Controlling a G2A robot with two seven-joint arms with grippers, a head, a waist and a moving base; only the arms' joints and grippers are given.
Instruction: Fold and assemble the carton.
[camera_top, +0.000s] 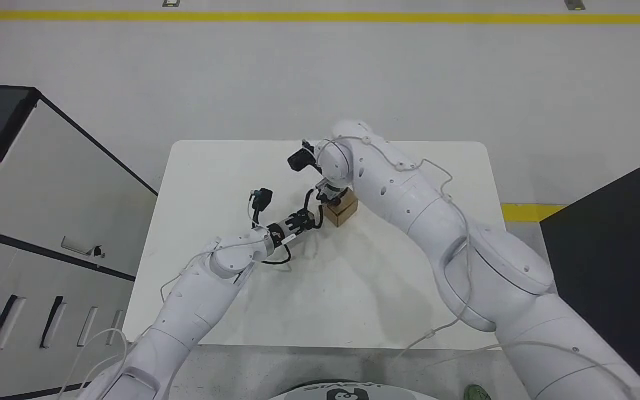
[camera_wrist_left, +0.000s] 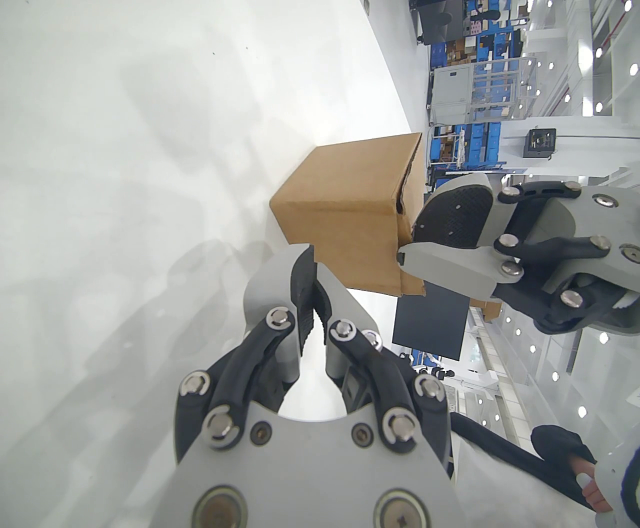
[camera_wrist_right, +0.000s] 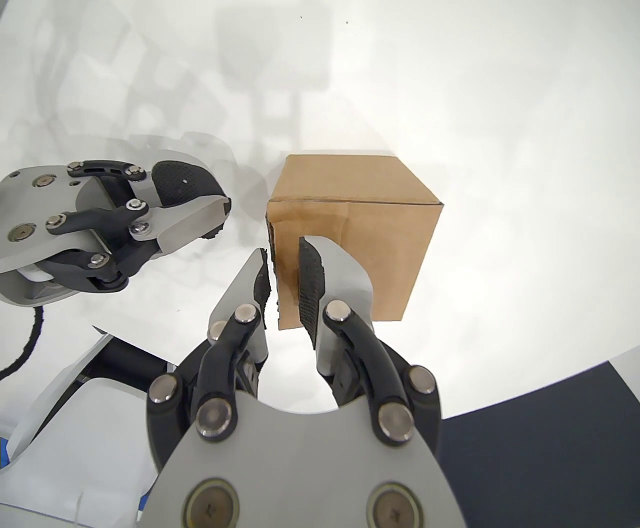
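Top view has the white counter (camera_top: 400, 290) with the little brown carton (camera_top: 341, 208) sitting toward its far middle. It looks like a closed cube already, just one corner seam a bit gappy. Right claw (camera_wrist_right: 283, 250) is nearly closed and sits loosely around the carton's wall at that corner, straddling the edge. Left claw (camera_wrist_left: 312, 270) is closed on nothing, just beside the carton on the side facing its arm, not touching. My take: pinch with the right and hold steady so the box doesn't skid, then nudge the loose edge flush with the left tip. Go slow and push square-on so the cardboard doesn't crumple.
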